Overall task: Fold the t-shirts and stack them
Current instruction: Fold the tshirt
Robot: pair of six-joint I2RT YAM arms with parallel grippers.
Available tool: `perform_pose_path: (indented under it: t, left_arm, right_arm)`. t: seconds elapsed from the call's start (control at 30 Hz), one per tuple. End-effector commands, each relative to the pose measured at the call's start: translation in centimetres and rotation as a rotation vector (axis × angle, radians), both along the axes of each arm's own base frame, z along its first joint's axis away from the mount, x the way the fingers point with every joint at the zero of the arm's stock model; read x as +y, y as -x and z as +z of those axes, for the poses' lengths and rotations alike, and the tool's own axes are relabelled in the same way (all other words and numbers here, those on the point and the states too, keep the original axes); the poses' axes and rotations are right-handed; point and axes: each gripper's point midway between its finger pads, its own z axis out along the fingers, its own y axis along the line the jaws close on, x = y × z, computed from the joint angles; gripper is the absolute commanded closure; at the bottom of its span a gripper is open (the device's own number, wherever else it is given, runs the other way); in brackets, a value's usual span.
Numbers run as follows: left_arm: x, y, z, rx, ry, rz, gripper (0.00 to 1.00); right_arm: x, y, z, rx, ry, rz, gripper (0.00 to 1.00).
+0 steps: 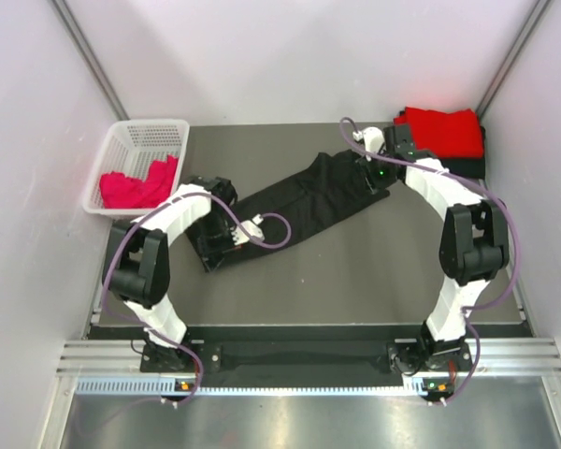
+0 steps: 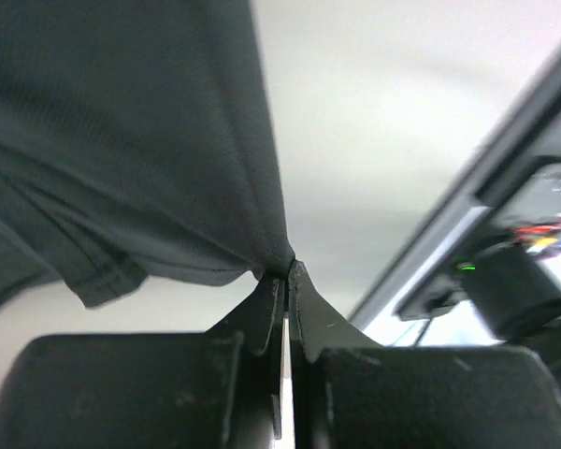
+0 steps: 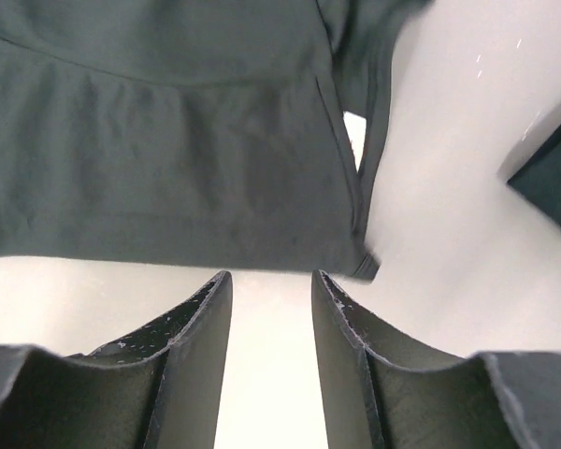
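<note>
The left gripper (image 2: 287,274) is clamped tight on a pinch of the black shirt (image 1: 299,201), and the cloth bunches right at its fingertips. That shirt lies stretched diagonally across the table (image 1: 355,281), from beside the left arm up toward the far right. The right gripper (image 3: 271,281) stands partly spread with nothing between its fingers, the shirt's hem just ahead of the tips. A folded red shirt (image 1: 439,131) sits in the far right corner. A pink-red shirt (image 1: 136,187) lies in the basket (image 1: 150,136).
</note>
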Motion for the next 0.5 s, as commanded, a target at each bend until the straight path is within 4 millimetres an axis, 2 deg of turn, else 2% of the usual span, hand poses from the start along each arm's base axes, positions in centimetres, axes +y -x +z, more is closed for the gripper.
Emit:
perform_pose_path:
  t: [0.0, 0.1, 0.23, 0.47]
  left_arm:
    - [-2.3, 4.4, 2.2, 0.104, 0.071, 0.039, 1.0]
    - [-3.8, 5.7, 3.1, 0.126, 0.107, 0.056, 1.0]
    - [-5.3, 6.9, 4.0, 0.154, 0.114, 0.062, 1.0]
    - [-8.0, 8.4, 4.0, 0.189, 0.093, -0.016, 1.0]
  right_arm:
    - [0.4, 1.7, -0.9, 0.045, 0.025, -0.026, 0.6]
    - [0.3, 2.8, -3.0, 0.095, 0.046, -0.028, 0.59]
    - [-0.3, 2.8, -3.8, 0.095, 0.089, -0.014, 0.6]
    - [-2.0, 2.6, -6.1, 0.121, 0.143, -0.026, 0.6]
